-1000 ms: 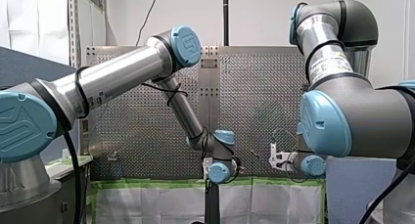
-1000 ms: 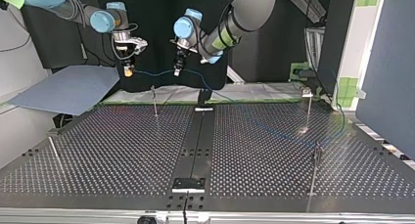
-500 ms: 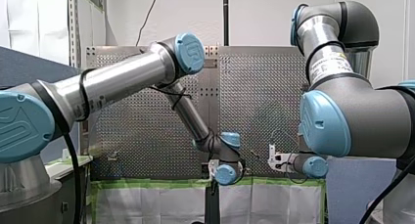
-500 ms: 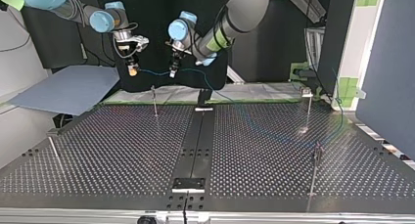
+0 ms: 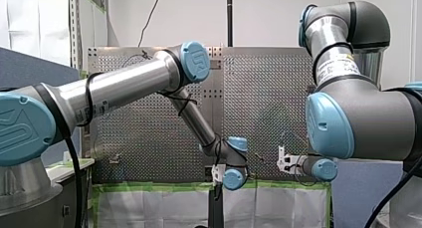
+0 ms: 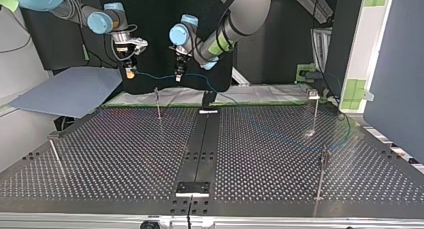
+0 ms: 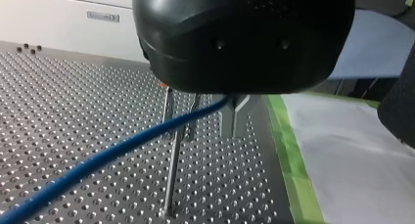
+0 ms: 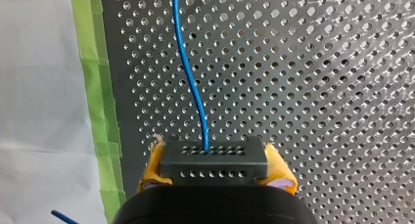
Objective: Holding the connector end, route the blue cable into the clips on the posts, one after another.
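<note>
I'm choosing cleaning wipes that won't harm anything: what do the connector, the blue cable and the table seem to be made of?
Connector: a matt black block with rows of small holes, probably moulded plastic.
Blue cable: a smooth, slightly glossy jacket that bends in a soft curve, likely plastic or rubber insulation.
Table: a grey perforated sheet with a dull sheen, apparently metal.

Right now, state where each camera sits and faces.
Front: behind the arms, facing the table; left arm, right arm show.
Top: across the table, facing back; left end effector, right end effector show.
Left wrist: past its own end effector, onto a post.
Right wrist: past its own, onto the connector.
Shared: top and wrists show the cable.
</note>
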